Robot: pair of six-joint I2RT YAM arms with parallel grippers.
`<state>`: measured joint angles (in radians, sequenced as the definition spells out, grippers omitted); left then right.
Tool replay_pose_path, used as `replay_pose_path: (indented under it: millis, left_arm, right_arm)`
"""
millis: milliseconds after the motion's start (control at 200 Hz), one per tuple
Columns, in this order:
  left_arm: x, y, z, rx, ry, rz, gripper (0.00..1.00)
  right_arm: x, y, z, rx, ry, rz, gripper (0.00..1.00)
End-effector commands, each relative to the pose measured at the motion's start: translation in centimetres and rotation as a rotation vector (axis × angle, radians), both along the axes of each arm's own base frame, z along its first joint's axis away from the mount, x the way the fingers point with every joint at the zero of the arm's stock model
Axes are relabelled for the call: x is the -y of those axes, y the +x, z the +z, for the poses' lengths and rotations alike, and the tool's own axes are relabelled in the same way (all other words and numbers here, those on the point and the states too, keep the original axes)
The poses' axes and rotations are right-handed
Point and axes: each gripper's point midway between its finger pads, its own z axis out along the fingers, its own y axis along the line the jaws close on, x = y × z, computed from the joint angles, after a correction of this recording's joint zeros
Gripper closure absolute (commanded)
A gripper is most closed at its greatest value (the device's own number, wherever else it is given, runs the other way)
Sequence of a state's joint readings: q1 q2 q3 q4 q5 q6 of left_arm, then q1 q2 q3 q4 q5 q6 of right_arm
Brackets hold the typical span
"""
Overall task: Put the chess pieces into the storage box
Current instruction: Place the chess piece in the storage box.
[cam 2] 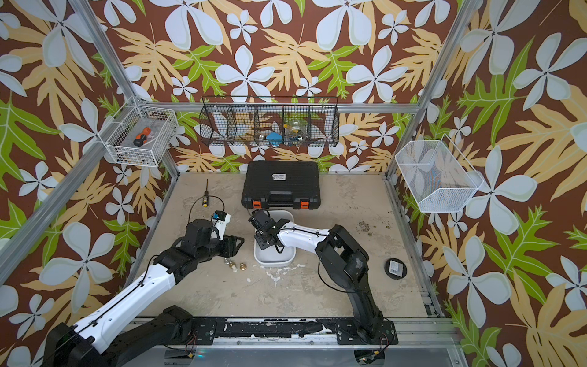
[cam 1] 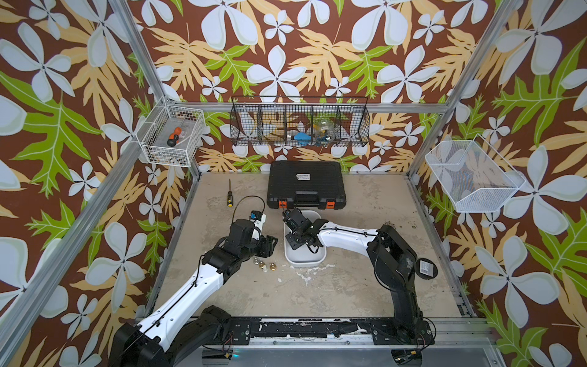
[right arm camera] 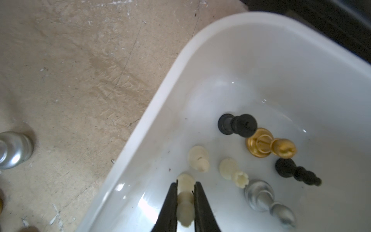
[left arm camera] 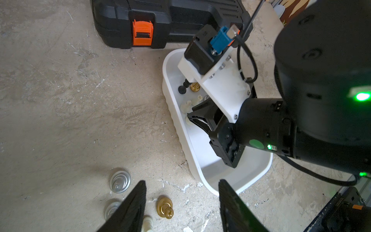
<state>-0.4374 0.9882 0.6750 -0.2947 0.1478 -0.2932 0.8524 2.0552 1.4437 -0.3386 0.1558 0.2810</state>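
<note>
The cream chess piece is pinched in my right gripper, over the floor of the storage box. The box sits at the centre of a top view, just below the black toolcase. Six other pieces lie inside. I should open slowly and rise straight, so nothing is knocked. My left gripper is spread above the loose pieces on the table, left of the box
</note>
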Motion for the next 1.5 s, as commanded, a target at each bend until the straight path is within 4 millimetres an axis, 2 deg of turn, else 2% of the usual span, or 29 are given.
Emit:
replay_pose_path:
  millis: [0, 530, 671, 796, 916, 1046, 1146, 1216, 1291, 1356, 1421, 1496]
  left_arm:
    - [0.2, 0.2, 0.6, 0.021, -0.013, -0.009, 0.4]
    - [0.3, 0.2, 0.6, 0.022, -0.013, -0.015, 0.4]
    - [0.3, 0.2, 0.6, 0.022, -0.012, -0.015, 0.4]
    - [0.3, 0.2, 0.5, 0.02, -0.013, -0.016, 0.4]
    - [0.4, 0.2, 0.6, 0.021, -0.014, -0.016, 0.4]
    - [0.3, 0.2, 0.5, 0.018, -0.015, -0.014, 0.4]
    - [0.3, 0.2, 0.5, 0.007, -0.031, 0.005, 0.39]
    - [-0.2, 0.1, 0.2, -0.025, -0.032, 0.047, 0.39]
    - [-1.1, 0.0, -0.3, -0.074, 0.003, 0.105, 0.4]
    - [-2.8, -0.2, -1.0, -0.133, 0.067, 0.201, 0.42]
    - [-2.8, -0.3, -0.8, -0.139, 0.08, 0.217, 0.47]
    - [-3.3, -0.1, -1.0, -0.161, 0.111, 0.254, 0.47]
  right_arm:
    - [0.5, 0.0, -0.2, 0.007, -0.022, -0.012, 0.86]
    - [0.3, -0.2, -0.4, -0.015, -0.008, 0.0, 0.83]
    - [0.2, -0.1, 0.1, -0.008, -0.003, -0.001, 0.73]
    - [0.1, 0.0, 0.7, 0.0, 0.002, -0.001, 0.69]
    - [0.1, 0.1, 1.3, 0.008, 0.002, -0.002, 0.6]
    - [0.2, 0.0, 3.0, 0.028, 0.018, 0.002, 0.56]
    - [0.4, -0.6, 5.5, 0.044, 0.059, 0.01, 0.54]
    - [0.9, -1.2, 7.9, 0.076, 0.109, 0.013, 0.52]
    - [1.6, -2.1, 10.2, 0.12, 0.172, 0.022, 0.5]
    - [2.3, -3.0, 11.9, 0.18, 0.248, 0.042, 0.49]
    - [2.8, -4.2, 12.7, 0.24, 0.33, 0.087, 0.48]
    - [3.2, -5.9, 13.0, 0.285, 0.418, 0.144, 0.47]
